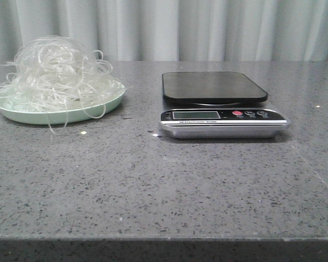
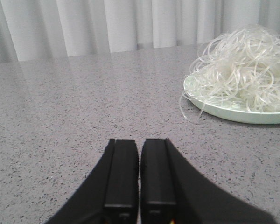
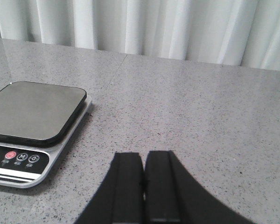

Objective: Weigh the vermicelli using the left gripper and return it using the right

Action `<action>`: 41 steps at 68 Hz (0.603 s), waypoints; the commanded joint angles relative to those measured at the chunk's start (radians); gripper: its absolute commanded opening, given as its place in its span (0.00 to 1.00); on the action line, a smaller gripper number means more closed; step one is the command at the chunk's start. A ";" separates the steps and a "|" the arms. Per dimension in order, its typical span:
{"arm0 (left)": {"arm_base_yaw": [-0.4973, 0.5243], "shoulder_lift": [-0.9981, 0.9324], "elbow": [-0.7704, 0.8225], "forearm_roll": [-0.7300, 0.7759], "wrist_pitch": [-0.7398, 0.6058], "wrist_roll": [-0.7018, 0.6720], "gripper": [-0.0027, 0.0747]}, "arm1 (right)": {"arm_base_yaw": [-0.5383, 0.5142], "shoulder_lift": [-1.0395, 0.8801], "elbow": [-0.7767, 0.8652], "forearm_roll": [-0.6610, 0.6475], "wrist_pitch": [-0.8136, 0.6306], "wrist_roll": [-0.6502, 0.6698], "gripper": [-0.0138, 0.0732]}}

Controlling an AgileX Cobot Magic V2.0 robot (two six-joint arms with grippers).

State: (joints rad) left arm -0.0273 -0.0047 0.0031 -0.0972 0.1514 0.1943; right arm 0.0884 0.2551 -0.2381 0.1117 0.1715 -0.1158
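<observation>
The vermicelli [image 1: 57,73] is a loose whitish tangle heaped on a pale green plate [image 1: 60,113] at the table's back left. The left wrist view shows the same vermicelli [image 2: 245,67] on its plate [image 2: 238,113], well ahead of my left gripper [image 2: 139,142], which is shut with nothing in it. A kitchen scale [image 1: 216,103] with a dark platter sits at the middle right. In the right wrist view the scale [image 3: 32,116] lies off to one side of my right gripper [image 3: 143,155], also shut and empty. Neither gripper appears in the front view.
Grey speckled tabletop [image 1: 153,180] runs to a front edge near the camera. A white curtain [image 1: 208,27] hangs behind the table. Stray noodle loops [image 1: 57,126] droop over the plate's rim onto the table.
</observation>
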 commanded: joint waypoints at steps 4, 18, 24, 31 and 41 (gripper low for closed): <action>0.003 -0.021 0.007 -0.002 -0.083 -0.012 0.21 | -0.020 -0.079 0.046 -0.008 -0.111 -0.007 0.33; 0.003 -0.021 0.007 -0.002 -0.083 -0.012 0.21 | -0.110 -0.225 0.185 0.025 -0.163 0.011 0.33; 0.003 -0.021 0.007 -0.002 -0.083 -0.012 0.21 | -0.121 -0.280 0.254 0.026 -0.207 0.033 0.33; 0.003 -0.019 0.007 -0.002 -0.081 -0.012 0.21 | -0.121 -0.280 0.258 0.026 -0.172 0.042 0.33; 0.003 -0.019 0.007 -0.002 -0.081 -0.012 0.21 | -0.121 -0.282 0.258 0.029 -0.172 0.042 0.33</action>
State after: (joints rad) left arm -0.0273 -0.0047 0.0031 -0.0972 0.1495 0.1939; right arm -0.0289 -0.0094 0.0287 0.1382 0.0844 -0.0777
